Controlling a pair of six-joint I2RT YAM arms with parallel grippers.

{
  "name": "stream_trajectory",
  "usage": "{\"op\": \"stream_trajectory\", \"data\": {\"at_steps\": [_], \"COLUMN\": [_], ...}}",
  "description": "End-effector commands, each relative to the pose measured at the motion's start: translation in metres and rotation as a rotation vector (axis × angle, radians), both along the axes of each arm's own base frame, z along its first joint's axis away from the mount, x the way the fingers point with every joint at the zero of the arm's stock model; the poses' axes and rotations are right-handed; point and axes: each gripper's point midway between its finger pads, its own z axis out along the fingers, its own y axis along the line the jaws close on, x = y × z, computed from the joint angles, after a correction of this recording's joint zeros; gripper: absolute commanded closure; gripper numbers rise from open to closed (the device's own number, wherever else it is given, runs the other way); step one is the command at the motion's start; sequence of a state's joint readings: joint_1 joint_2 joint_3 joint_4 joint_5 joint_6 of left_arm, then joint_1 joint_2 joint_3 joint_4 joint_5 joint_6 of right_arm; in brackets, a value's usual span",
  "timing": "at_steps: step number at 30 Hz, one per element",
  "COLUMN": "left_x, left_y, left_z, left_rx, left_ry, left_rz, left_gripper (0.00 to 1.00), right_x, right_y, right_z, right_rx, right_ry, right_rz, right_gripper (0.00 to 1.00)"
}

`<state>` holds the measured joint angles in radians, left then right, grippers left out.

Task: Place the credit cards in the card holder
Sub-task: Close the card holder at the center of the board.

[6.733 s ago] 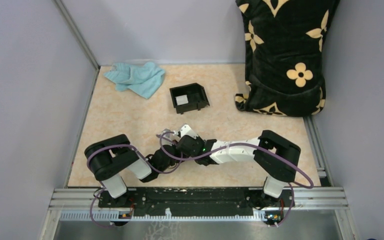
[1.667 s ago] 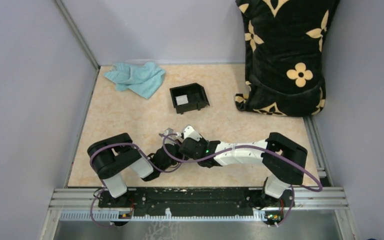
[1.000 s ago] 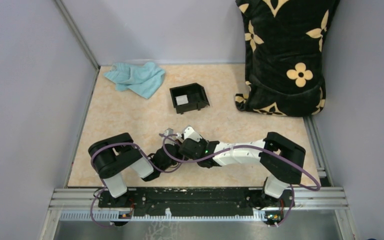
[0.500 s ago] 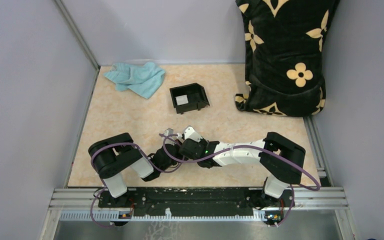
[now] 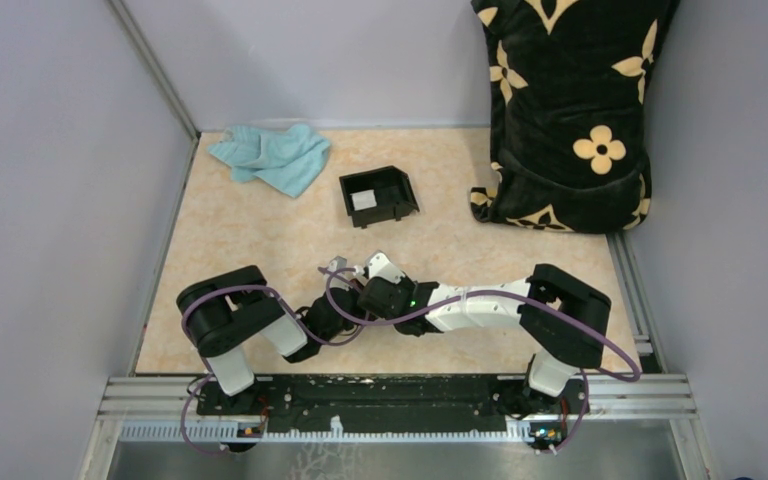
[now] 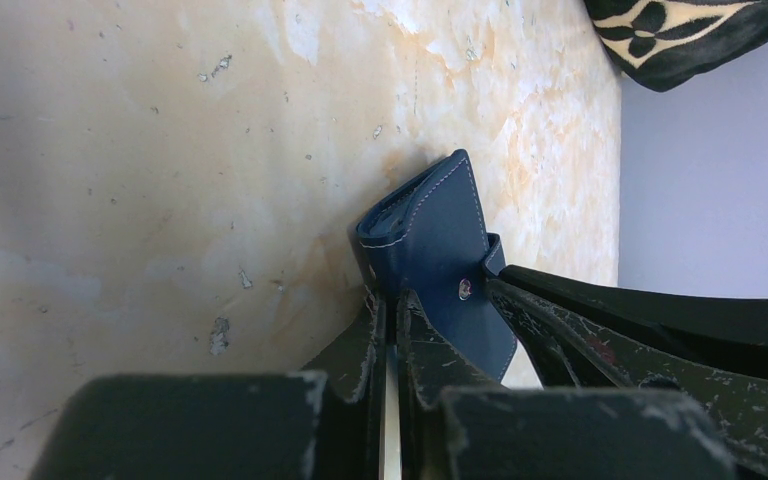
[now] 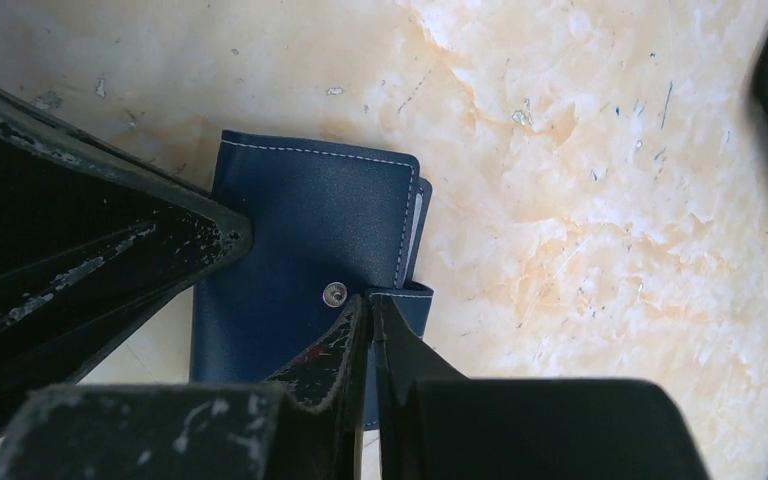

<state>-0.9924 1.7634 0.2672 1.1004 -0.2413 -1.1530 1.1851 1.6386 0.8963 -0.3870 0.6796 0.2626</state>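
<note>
Card holder (image 7: 300,250) on the worktop (image 5: 260,230), close to the middle of the front edge; navy, with pale stitching. Hidden from above under the two wrists, shown only by the wrist cameras.

Left gripper (image 6: 388,298) pressed together on the card holder's near edge, seemingly pinching it. Right gripper (image 7: 370,300) pressed almost together on the closing tab (image 7: 407,302), just beside the silver snap (image 7: 335,293).

From the right wrist: card holder lying flat, a pale card edge (image 7: 417,225) showing in its open side, the left gripper overlapping its left edge. From the left wrist: same card holder seen end-on and looking tilted, with the right gripper touching it from the right.

Only from above:
- black open box (image 5: 405,200) toward the back middle, a pale card (image 5: 363,200) inside, well apart from the grippers
- light blue cloth (image 5: 272,157) near the back left corner
- black flower-patterned cushion (image 5: 565,110) upright at the back right corner
</note>
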Motion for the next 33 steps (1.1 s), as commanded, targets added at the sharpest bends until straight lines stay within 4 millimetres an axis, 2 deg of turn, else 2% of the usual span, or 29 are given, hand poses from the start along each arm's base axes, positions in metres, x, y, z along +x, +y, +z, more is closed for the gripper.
{"op": "stream_trajectory", "data": {"at_steps": [1, 18, 19, 22, 33], "left_x": [-0.029, -0.029, -0.029, -0.029, -0.030], "left_y": [0.029, 0.030, 0.030, 0.030, 0.030], "left_z": [-0.059, -0.058, -0.058, -0.058, -0.060], "left_rx": [0.219, 0.222, 0.223, 0.223, 0.223], "left_ry": [0.125, 0.123, 0.122, 0.123, 0.127], "left_rz": [-0.058, -0.061, -0.060, -0.060, -0.059], "left_gripper": [1.00, 1.00, 1.00, 1.00, 1.00], "right_x": [0.004, 0.007, 0.006, 0.005, 0.003], "right_y": [0.017, 0.033, 0.033, 0.031, 0.030], "right_z": [0.017, 0.020, 0.013, 0.006, -0.003], "right_rx": [0.067, 0.104, 0.083, 0.065, 0.061], "right_ry": [-0.024, -0.020, -0.010, 0.002, 0.012], "right_rz": [0.009, 0.024, 0.025, 0.025, 0.022], "right_gripper": [0.96, 0.96, 0.96, 0.96, 0.97]}}
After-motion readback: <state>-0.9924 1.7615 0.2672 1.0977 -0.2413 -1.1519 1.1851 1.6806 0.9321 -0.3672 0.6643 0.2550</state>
